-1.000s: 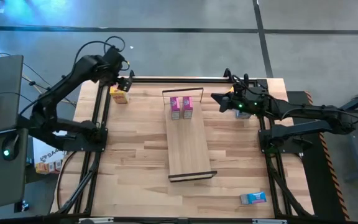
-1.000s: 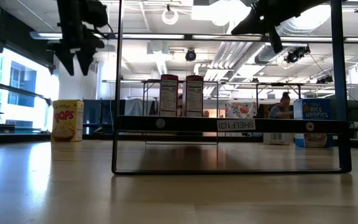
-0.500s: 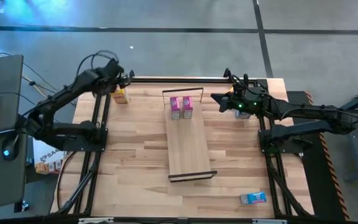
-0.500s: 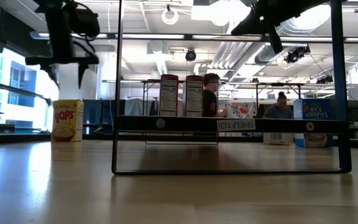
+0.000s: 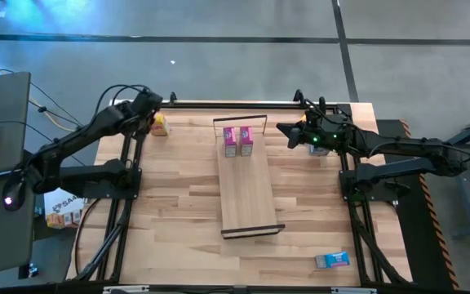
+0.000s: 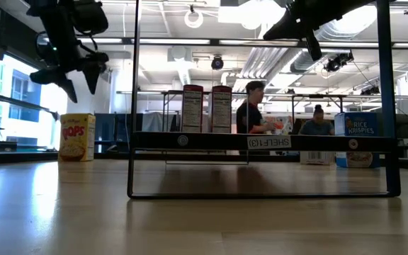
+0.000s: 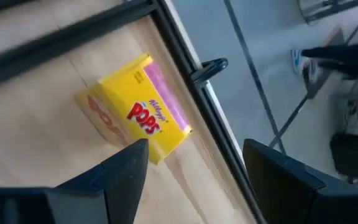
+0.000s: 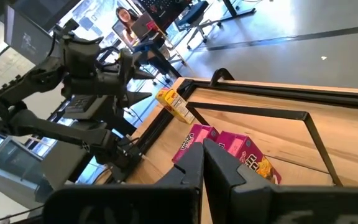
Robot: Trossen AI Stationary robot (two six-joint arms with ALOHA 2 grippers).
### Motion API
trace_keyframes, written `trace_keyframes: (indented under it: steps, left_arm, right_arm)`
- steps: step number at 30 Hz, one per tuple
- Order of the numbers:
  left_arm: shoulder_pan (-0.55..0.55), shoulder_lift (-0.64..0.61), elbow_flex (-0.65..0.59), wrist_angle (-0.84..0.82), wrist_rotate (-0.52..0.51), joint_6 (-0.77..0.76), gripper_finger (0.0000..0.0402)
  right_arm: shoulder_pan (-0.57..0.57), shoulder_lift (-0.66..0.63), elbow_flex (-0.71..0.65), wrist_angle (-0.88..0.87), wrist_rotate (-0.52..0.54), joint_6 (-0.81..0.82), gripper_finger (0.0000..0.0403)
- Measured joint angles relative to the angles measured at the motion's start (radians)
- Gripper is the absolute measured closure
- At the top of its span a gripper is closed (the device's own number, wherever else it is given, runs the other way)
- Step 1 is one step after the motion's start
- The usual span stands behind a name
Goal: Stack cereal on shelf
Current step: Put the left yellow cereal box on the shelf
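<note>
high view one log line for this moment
left gripper open above yellow box | right gripper shut, waiting | two pink boxes on shelf

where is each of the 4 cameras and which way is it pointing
High: above the table, looking straight down; both arms, the shelf mid-table.
Low: at tabletop height, looking level through the shelf's frame into the room; arms enter from above.
Left wrist: on the left arm, past the open left gripper at the yellow cereal box.
Right wrist: on the right arm, past the shut right gripper toward the pink cereal boxes.
Shared: the yellow box shows in all four.
</note>
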Motion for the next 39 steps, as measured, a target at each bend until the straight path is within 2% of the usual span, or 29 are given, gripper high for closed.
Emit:
trace_keyframes:
  steps: [6,14,20,32,39]
  left_arm:
    - [0.053,0.025,-0.001,0.01,0.103,-0.099,0.0147]
    - [0.16,0.058,-0.002,0.018,0.233,-0.143,0.0147]
    - [0.22,0.085,-0.002,0.033,0.324,-0.118,0.0147]
    - [0.28,0.096,-0.002,-0.015,0.342,-0.169,0.0147]
    - [0.295,0.139,-0.002,0.012,0.362,-0.171,0.0147]
  right_arm:
    - [0.0,0.0,0.0,-0.031,0.0,0.004,0.0402]
    - [0.0,0.0,0.0,-0.068,0.023,0.052,0.0402]
    - [0.0,0.0,0.0,-0.067,0.023,0.053,0.0402]
    - [0.0,0.0,0.0,-0.071,0.023,0.079,0.0402]
    - [0.0,0.0,0.0,-0.076,0.023,0.081,0.0402]
